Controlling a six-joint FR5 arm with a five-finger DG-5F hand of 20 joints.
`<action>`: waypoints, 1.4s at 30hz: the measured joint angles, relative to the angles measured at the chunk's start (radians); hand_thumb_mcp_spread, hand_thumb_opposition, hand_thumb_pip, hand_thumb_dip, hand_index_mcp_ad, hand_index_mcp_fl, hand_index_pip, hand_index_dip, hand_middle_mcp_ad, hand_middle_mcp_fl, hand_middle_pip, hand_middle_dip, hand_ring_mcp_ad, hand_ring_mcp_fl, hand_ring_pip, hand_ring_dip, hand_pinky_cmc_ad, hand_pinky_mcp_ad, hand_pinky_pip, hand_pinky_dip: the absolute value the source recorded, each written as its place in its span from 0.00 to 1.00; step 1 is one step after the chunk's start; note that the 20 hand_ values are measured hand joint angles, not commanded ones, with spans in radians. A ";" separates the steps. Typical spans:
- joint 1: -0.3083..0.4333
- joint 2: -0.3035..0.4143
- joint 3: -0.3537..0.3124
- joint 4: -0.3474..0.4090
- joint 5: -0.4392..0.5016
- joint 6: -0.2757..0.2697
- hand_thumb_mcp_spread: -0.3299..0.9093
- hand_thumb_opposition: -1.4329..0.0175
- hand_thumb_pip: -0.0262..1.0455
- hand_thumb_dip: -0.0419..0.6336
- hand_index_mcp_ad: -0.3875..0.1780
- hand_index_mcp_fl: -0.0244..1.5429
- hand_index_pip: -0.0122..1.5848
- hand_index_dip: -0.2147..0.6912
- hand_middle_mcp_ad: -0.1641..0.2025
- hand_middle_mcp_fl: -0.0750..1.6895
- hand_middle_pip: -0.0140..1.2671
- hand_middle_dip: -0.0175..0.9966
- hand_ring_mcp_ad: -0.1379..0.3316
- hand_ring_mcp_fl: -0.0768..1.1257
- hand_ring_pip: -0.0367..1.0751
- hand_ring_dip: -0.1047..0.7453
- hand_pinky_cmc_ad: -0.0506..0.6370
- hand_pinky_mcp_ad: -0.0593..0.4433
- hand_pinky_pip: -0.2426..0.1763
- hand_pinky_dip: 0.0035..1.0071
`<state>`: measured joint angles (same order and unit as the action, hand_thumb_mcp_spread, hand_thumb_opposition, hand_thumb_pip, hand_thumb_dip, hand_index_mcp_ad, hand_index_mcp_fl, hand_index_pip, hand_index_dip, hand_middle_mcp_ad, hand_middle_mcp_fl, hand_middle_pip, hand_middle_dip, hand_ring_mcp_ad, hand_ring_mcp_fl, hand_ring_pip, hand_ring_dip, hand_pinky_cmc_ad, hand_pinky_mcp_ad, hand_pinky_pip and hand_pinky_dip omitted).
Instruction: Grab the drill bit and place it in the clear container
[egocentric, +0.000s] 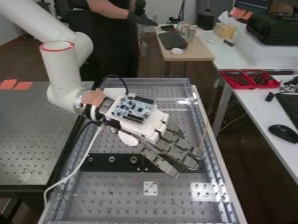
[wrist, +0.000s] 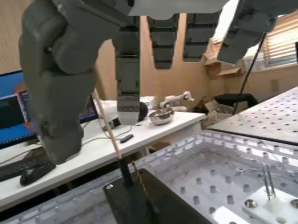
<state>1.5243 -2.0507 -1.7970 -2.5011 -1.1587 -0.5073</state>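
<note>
High view: above the desk (egocentric: 113, 200), the robot hand (egocentric: 178, 151) has its fingers straight and released, pointing between four and five o'clock, their tips near the desk's long rim at three o'clock. A black bar (egocentric: 101, 166) crosses beneath; farther towards six o'clock lies a white plate (egocentric: 151, 183).

Wrist view: a thin pale wooden stick rises from the black bar, long axis near upright but slanted, far end seen beside the thumb. Holes dot the desk's surface. Beyond stand a white table (wrist: 93, 159) with a metal bowl (wrist: 161, 116), and a window.
</note>
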 joint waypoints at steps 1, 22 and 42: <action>0.000 -0.008 0.007 0.000 -0.001 -0.003 0.69 0.45 0.30 0.34 0.58 0.26 0.53 0.62 0.70 0.06 0.13 0.13 0.58 0.08 0.11 0.08 0.46 0.57 0.28 0.17; -0.014 -0.061 0.042 0.038 -0.024 -0.115 0.77 0.41 0.38 0.41 0.48 0.29 0.74 0.61 0.62 0.11 0.13 0.14 0.54 0.08 0.11 0.08 0.43 0.57 0.28 0.17; -0.032 -0.078 0.064 0.035 -0.071 -0.126 0.80 0.38 0.35 0.46 0.36 0.27 0.72 0.64 0.62 0.11 0.13 0.15 0.54 0.08 0.12 0.08 0.41 0.56 0.32 0.17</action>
<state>1.4925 -2.1287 -1.7327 -2.4658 -1.2300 -0.6336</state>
